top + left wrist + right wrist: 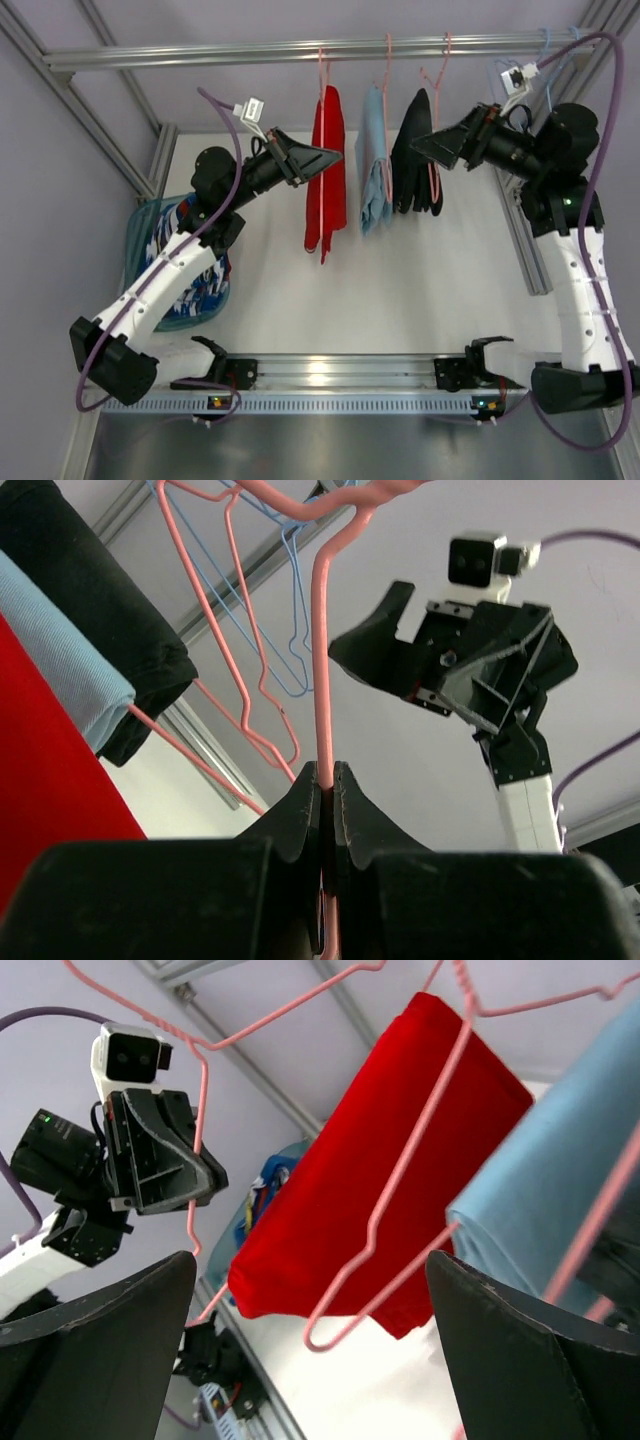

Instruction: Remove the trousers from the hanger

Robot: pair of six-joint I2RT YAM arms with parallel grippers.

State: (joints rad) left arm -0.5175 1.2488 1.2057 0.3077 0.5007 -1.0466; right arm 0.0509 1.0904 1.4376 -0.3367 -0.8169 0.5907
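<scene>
Left gripper jaws pinched on the hanger wire, no gap there; open air beyond them toward the right gripper. Right jaws spread wide, pink wires crossing ahead, blue garment between them and the trousers, black garment close beside.

A light blue garment and a black garment hang side by side from the metal rail. Light blue wire hangers hang at its right end. A teal basket holding patterned cloth rests on the white tabletop, left side.
</scene>
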